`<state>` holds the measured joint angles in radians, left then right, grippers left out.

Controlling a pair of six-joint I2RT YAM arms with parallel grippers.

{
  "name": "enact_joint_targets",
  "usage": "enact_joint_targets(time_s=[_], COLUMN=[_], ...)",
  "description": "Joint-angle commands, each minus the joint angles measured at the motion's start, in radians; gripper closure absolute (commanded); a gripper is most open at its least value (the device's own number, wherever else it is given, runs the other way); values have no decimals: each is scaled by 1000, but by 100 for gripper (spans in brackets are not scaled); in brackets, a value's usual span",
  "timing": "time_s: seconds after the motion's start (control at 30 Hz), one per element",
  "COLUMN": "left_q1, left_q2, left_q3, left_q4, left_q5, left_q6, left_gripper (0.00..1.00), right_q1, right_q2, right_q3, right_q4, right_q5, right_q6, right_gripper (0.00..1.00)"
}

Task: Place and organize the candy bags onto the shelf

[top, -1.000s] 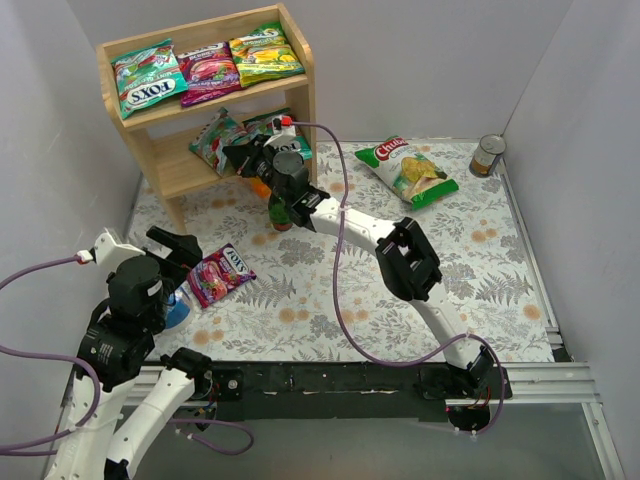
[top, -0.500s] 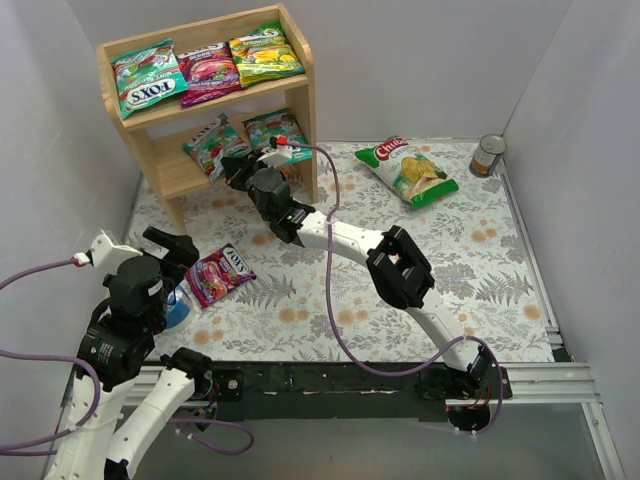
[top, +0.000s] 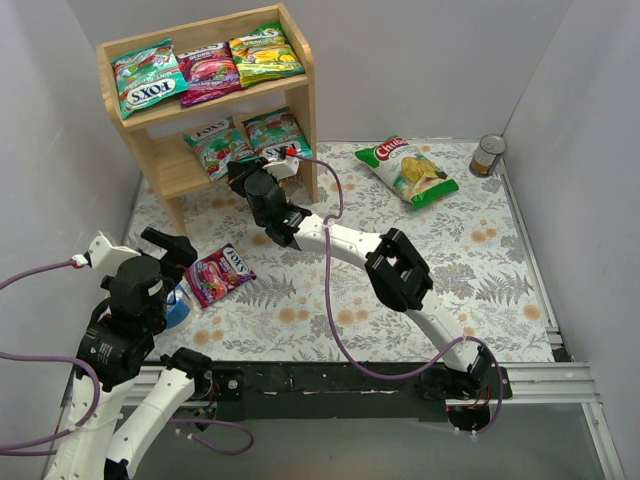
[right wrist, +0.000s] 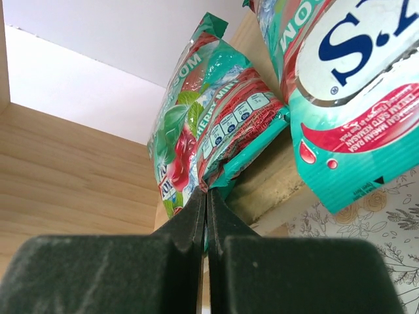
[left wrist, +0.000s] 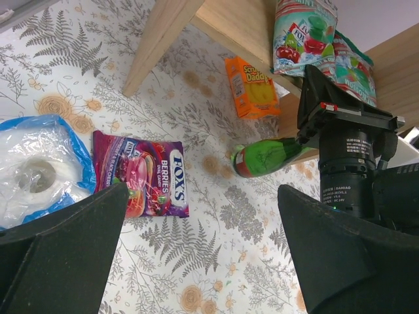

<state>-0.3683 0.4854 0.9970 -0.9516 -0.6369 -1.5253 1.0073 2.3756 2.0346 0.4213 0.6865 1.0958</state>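
Right jaws shut at the bottom edge of a green bag [right wrist: 196,111] leaning on the lower shelf [top: 175,172]; left jaws wide, near the purple bag [top: 222,274]. Could topple forward under a hard push.

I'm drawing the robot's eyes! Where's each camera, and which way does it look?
Top external: above and behind, looking down on table, shelf, left arm and right arm.
Left wrist: on the left arm, facing across the table; open left end effector frames it.
Right wrist: looking up into the shelf; right end effector pinches a teal candy bag.
Shared: top and left wrist show the magenta candy bag on the table.
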Motion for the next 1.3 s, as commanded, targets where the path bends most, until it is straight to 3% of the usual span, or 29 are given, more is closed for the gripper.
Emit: enact_joint_targets(time_s=[0.0,0.6,0.83,1.07,1.27], left_q1=[2,2,2,2,2], left_q2=[1,-1,1,10,44], left_q3=[28,20,19,15,12], left_q4=[-19,-32,-32,-16,5], left_q5=[-33,-38,-41,-34,-4], left_q6=[-3,-6,-4,1,14], left_gripper=[2,2,2,2,2], right_q1=[11,39,39,40,40], right_q2=[-16,-6,-22,-145,-237], right_q3=[41,45,16,-212,-368], right_q4=[-65,-26,112,254,254], right_q5=[80,134,107,41,-53], right_q6=[30,64,-51,-122,-134], right_gripper=[99,98,66,47,32])
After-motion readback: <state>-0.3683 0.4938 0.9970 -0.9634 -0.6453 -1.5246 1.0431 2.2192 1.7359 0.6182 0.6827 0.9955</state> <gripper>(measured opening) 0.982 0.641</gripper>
